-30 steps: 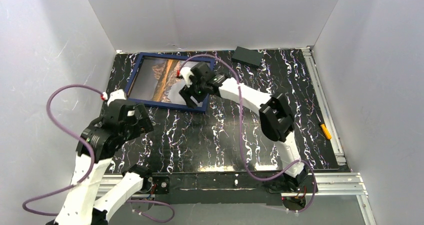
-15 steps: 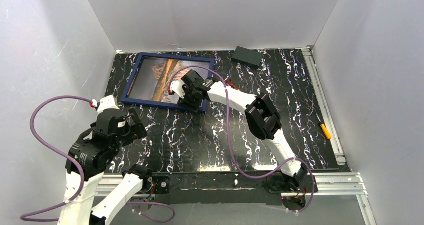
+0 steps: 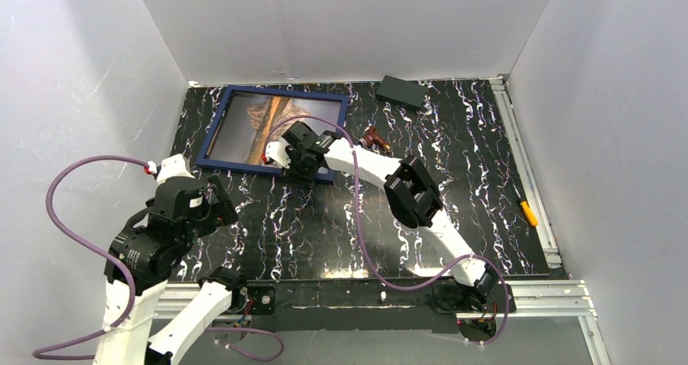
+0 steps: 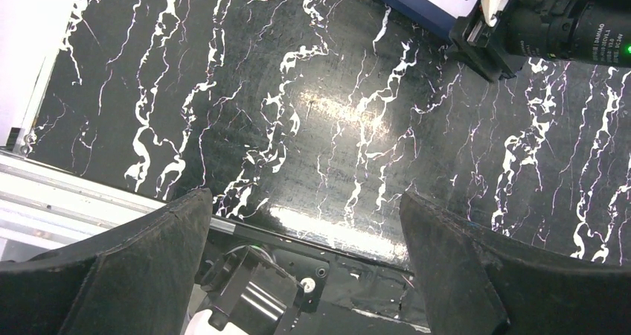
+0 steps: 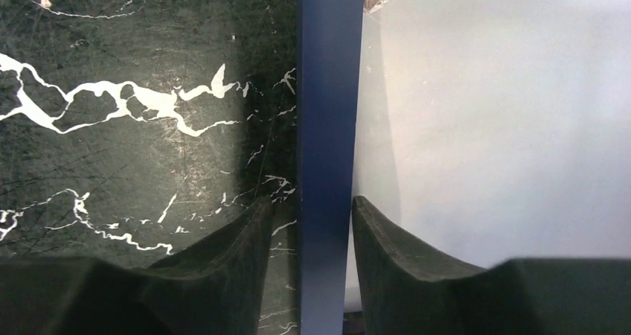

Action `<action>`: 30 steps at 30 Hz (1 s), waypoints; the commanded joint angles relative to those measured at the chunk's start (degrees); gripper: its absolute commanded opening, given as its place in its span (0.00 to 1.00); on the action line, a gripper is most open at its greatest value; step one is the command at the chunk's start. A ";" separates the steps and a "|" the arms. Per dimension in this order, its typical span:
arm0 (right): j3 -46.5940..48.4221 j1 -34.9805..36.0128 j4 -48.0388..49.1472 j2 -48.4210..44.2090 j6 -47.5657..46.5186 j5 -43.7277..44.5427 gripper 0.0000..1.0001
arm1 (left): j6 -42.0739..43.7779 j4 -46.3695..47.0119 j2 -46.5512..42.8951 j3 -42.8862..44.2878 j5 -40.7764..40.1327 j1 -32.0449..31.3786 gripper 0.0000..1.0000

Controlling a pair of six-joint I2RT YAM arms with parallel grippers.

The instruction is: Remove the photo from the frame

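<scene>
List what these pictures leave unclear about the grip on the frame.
- Right wrist: whether the right gripper clamps the frame or only straddles it; contact blurred.
- Top: part of the frame's near edge, hidden under that gripper.
- All views: how the photo is fastened; its back is unseen.

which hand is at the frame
The right hand: its fingers straddle the frame's blue rail. The left hand hangs open over the table, well apart from it.

Surface (image 4: 223, 126): black, white-veined marble-pattern finish, glossy with glare. Frame (image 5: 327, 126): smooth, matt navy. Photo (image 5: 491, 126): smooth print, possibly satin. Right end effector (image 5: 311, 201) fingers (image 5: 223, 264): matt black.
</scene>
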 commanded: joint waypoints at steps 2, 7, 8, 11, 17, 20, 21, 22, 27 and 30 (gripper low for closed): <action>4.22 -0.11 -1.72 2.01 -2.23 2.90 0.39 | 0.83 -3.12 1.41 1.64 -1.90 -0.25 0.97; 7.38 0.34 -4.45 0.03 -4.32 7.15 0.25 | 0.91 -2.70 1.66 2.14 -1.98 -0.20 0.97; 7.54 0.34 -4.73 -1.02 -4.90 7.69 0.21 | 0.96 -2.57 1.74 2.39 -2.11 -0.19 0.97; 7.09 0.41 -5.26 -5.28 -7.23 8.26 0.10 | 2.15 -1.53 2.20 3.82 -2.58 -0.19 0.98; 7.72 1.99 -8.95 -12.07 -12.08 8.51 0.01 | 3.12 -0.89 2.84 10.52 -2.64 -0.21 0.98; 5.18 4.71 -9.93 -15.38 -11.99 9.26 0.01 | 4.12 0.20 1.91 12.69 -3.42 -0.23 0.98; 3.47 6.42 -9.95 -16.51 -11.64 9.67 0.01 | 4.44 0.15 1.79 13.55 -3.62 -0.22 0.98; 1.93 7.18 -9.92 -17.61 -10.83 9.96 0.01 | 4.63 -0.13 1.65 14.68 -3.87 -0.23 0.98; -5.60 14.56 -9.38 -21.49 -1.73 10.33 0.01 | 4.73 -1.15 0.64 17.35 -4.13 -0.29 0.98; -8.74 18.35 -8.73 -22.67 5.27 9.81 0.01 | 3.97 -1.49 -0.21 17.04 -3.68 -0.28 0.98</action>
